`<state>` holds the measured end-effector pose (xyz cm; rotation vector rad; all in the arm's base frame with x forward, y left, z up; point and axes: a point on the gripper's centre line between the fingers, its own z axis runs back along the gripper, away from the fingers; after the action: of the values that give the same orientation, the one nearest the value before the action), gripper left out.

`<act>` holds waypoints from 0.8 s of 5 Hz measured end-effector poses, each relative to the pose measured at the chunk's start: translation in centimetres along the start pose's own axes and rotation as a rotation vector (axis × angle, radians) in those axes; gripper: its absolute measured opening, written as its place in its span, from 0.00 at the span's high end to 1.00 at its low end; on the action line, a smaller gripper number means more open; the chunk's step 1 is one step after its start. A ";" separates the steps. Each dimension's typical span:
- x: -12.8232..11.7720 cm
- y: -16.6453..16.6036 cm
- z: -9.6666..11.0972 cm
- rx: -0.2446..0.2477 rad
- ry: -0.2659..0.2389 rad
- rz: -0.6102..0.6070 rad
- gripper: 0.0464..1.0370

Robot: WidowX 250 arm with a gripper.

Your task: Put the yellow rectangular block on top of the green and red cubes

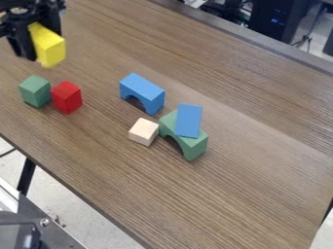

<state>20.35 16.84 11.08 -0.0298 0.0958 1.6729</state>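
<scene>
Camera view: at upper left, the black two-finger gripper (40, 40) has its fingers closed to the width of the yellow rectangular block (52, 48), apparently gripping it in the air. It should centre the block across the green cube (35, 91) and red cube (66, 97), level it, and release gently. The frame cuts off the gripper's top, and the block hides part of one finger.

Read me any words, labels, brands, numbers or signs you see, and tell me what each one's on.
There are none that can be read: the yellow block, the cubes, the arches and the table show no lettering.
</scene>
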 end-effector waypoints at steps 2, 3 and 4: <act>0.6 -0.3 -3.2 0.058 -0.004 -0.019 0.44; 0.6 -0.6 -5.1 0.031 0.038 -0.034 0.44; 1.0 -0.8 -5.3 -0.009 0.060 0.001 0.44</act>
<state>20.80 17.49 5.72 -0.0873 0.1337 1.6741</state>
